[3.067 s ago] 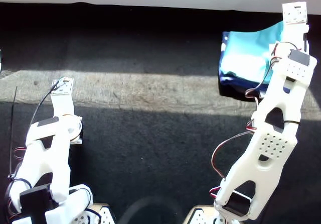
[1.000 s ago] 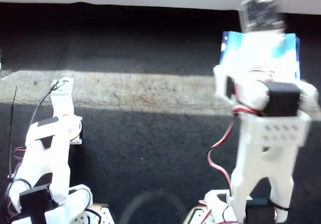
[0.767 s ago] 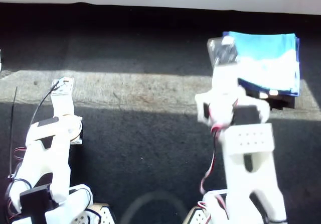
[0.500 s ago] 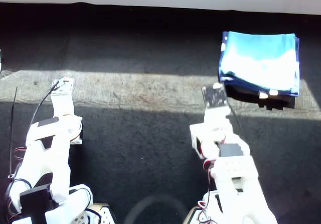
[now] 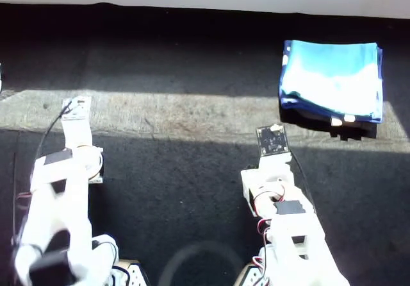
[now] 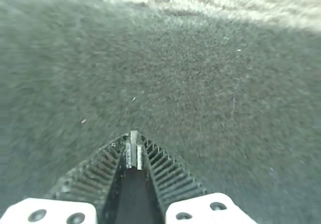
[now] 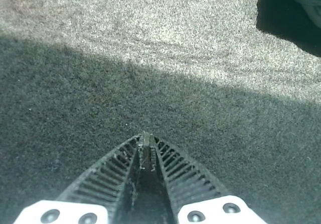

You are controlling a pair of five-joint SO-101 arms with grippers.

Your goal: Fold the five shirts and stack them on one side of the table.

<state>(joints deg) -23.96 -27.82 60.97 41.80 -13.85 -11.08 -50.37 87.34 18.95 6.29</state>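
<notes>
The folded shirts [image 5: 331,81] lie in a neat blue stack at the far right corner of the worktop [image 5: 192,170]. The right pincer [image 7: 145,144] hangs low over the dark covering, right of the middle and well apart from the stack, its tips pressed together. The left pincer [image 6: 134,146] is likewise closed tight, over the worktop's near left part.

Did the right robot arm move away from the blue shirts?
Yes. The right gripper pulled back from over the stack of folded shirts toward its own base, and is now short of the stack.
</notes>
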